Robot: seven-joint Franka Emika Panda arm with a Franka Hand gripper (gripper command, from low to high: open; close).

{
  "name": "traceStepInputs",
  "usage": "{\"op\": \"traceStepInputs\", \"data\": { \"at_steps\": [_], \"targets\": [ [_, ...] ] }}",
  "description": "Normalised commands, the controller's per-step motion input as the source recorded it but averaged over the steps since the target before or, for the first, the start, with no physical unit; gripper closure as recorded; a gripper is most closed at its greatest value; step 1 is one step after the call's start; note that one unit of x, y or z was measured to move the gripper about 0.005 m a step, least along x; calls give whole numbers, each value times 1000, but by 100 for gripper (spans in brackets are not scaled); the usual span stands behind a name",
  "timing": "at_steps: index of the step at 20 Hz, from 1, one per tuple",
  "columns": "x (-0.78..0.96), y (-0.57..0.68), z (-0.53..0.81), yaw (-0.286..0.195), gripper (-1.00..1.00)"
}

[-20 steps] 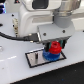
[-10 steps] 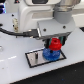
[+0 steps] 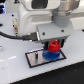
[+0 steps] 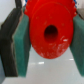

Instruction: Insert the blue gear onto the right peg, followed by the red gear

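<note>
In the exterior view the red gear (image 3: 54, 48) sits just above the blue gear (image 3: 50, 55), which lies on the grey black-edged plate (image 3: 36, 57). My gripper (image 3: 55, 46) reaches down from above and is shut on the red gear. The wrist view is filled by the red gear (image 4: 50, 34) with its dark centre hole, clamped between two green fingertip pads (image 4: 22, 42). The right peg is hidden under the gears; I cannot see it in either view.
The plate rests on a white table (image 3: 15, 72). A black cable (image 3: 12, 36) runs in from the exterior view's left toward the arm. The arm's white body (image 3: 40, 17) fills the upper part of that view.
The gripper with the red gear has sunk slightly toward the blue gear on the plate. The blue gear and plate have not moved.
</note>
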Motion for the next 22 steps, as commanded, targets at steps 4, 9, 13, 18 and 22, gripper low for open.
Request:
{"op": "traceStepInputs", "data": {
  "at_steps": [4, 9, 13, 18, 22],
  "targets": [
    [-14, -72, 243, 0, 100],
    [99, 11, 160, 0, 100],
    [222, -26, -215, 0, 100],
    [40, -12, -23, 0, 100],
    [114, 1, -305, 0, 100]
  ]
}}
